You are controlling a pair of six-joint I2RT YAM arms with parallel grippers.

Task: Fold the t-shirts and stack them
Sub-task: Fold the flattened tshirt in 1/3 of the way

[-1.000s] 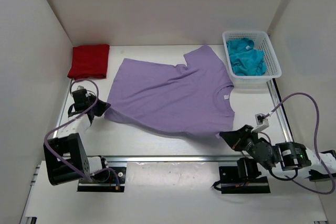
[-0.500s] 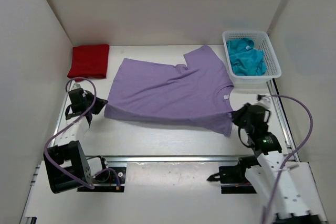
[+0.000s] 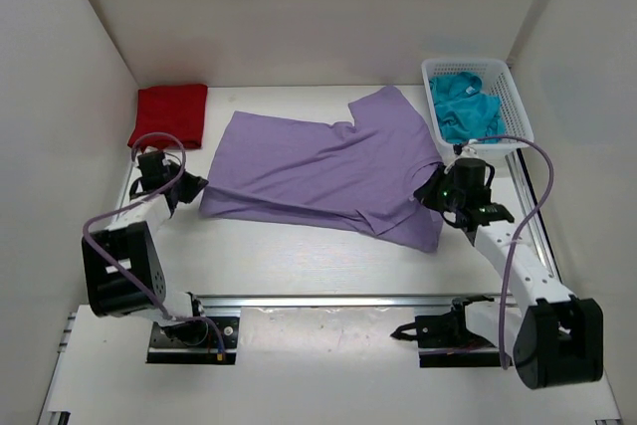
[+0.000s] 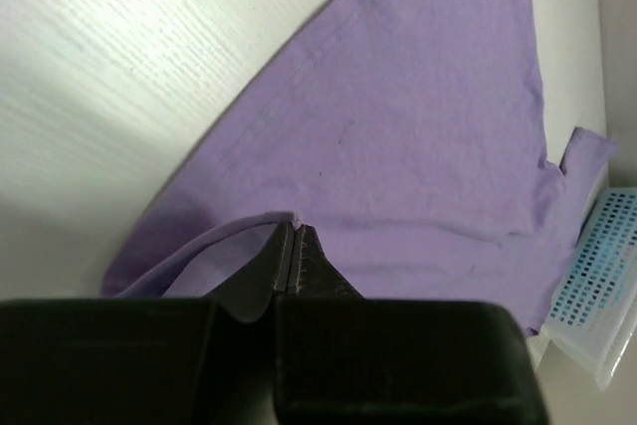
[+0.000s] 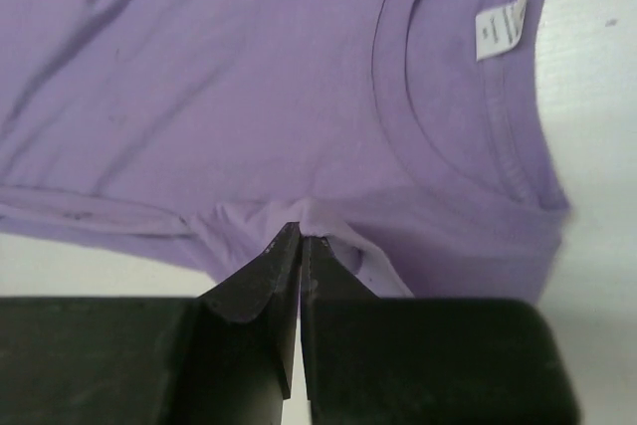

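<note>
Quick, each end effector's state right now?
Left end effector: closed on the purple shirt, hem side.
Right end effector: closed on the same shirt, near its collar.

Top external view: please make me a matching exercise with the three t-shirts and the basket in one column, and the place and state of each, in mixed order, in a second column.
Column one
1. red t-shirt
2. lavender t-shirt
3. teal t-shirt
4. white basket

Column two
a. crumpled, lying inside another thing
b. folded, in the far left corner
c. in the far right corner, holding one shirt
d. mostly spread out, in the middle

Pairs: 1-b, 2-d, 3-a, 4-c
</note>
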